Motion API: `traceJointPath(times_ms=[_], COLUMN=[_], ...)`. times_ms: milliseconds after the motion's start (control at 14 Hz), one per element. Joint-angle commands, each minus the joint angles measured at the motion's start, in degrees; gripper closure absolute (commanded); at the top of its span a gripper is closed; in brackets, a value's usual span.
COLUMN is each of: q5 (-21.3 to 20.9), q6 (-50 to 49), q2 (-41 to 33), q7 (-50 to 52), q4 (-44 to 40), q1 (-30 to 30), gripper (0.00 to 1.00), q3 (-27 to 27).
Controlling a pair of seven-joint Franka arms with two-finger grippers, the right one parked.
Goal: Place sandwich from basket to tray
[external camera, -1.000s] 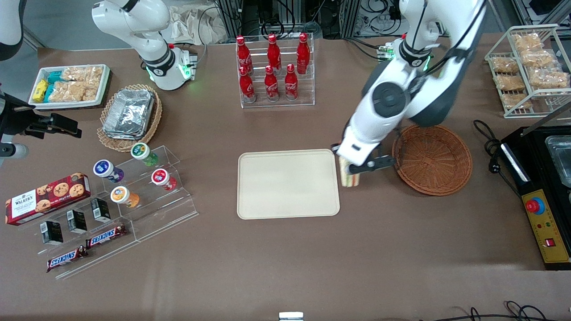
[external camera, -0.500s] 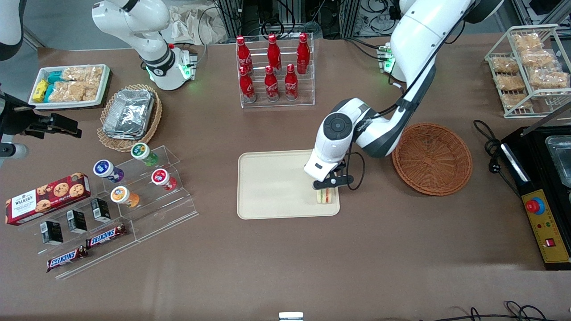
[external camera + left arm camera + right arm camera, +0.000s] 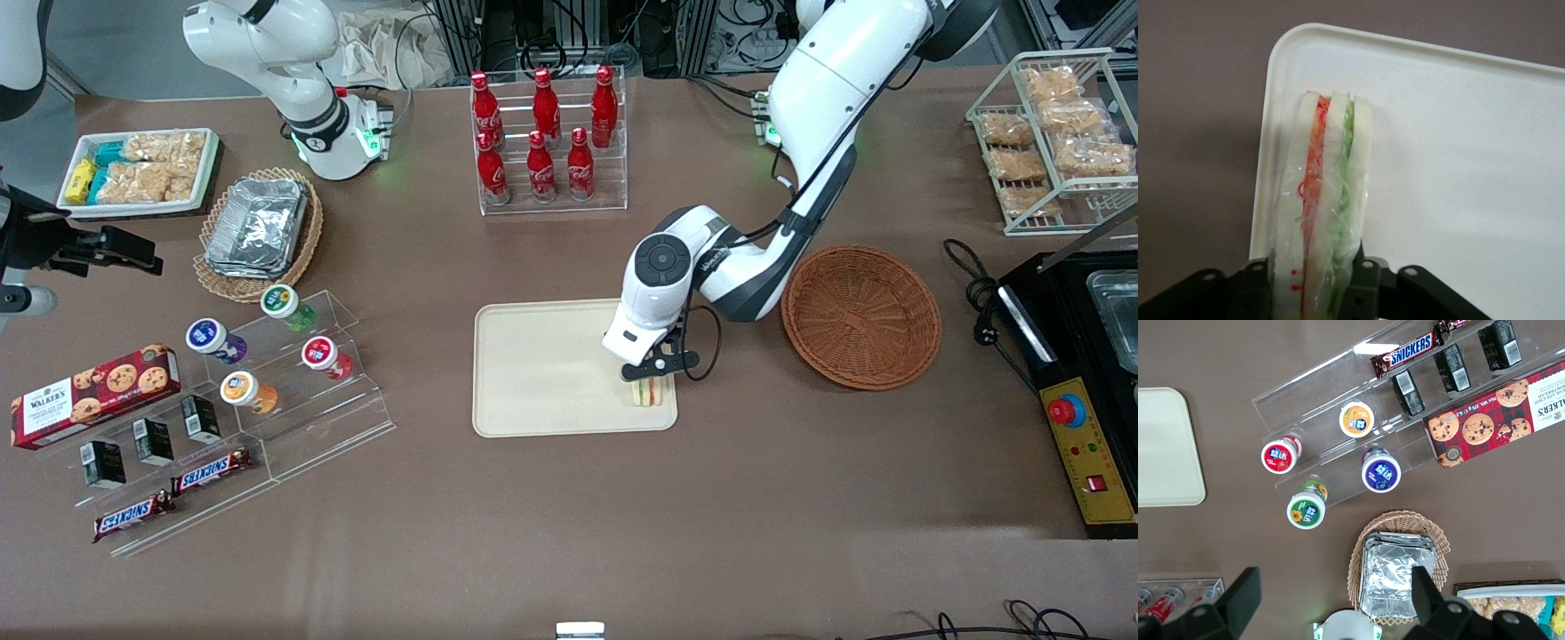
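Sandwich (image 3: pixel 649 392) standing on edge in tray (image 3: pixel 542 373) corner nearest camera, at basket-side end, close to both rims. My gripper (image 3: pixel 652 372) directly above it, fingers closed on bread faces; in wrist view sandwich (image 3: pixel 1321 207) long axis runs straight away from my fingers, stripes facing up. Whether it touches tray floor, I cannot tell. I judge next move is release and lift straight up; plenty of open tray toward parked arm's end. Farther from camera, basket (image 3: pixel 861 316) holds nothing

A corner of the tray (image 3: pixel 1168 447) lies on the brown table (image 3: pixel 1271 360). Snickers bars (image 3: pixel 1405 352), yogurt cups (image 3: pixel 1356 419) (four, lids up) occupy clear tiered shelves; foil containers (image 3: pixel 1397 572) fill a wicker basket (image 3: pixel 1437 540).
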State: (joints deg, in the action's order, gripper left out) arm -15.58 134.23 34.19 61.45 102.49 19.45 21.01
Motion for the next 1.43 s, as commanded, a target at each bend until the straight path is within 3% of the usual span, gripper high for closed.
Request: traceJointPath(times_ms=[0,286,571,714,857,1214,1357], q5=[-1.7,-1.6,2.0,8.3,12.9,15.7,15.8], q6=[0.3,-2.6,-21.3,-25.7,-29.9,-21.7,-27.6], q2=[0.7,-3.5,-14.1,-22.7,-30.8,-49.7,-49.9], q7=[7.8,7.5,3.0,-9.1,-22.7,-54.6,-68.9], q4=[-1.6,-1.9,-6.3,-4.6,-1.7,18.0,16.1], q1=[0.9,0.1,-5.6,-8.3,-9.2,-9.3,-10.8], gripper=[0.0,0.0,0.0,0.0,0.0,0.0,0.0], q3=[-0.3,-0.3,-0.2,-1.8,-8.3,-24.7,-28.8])
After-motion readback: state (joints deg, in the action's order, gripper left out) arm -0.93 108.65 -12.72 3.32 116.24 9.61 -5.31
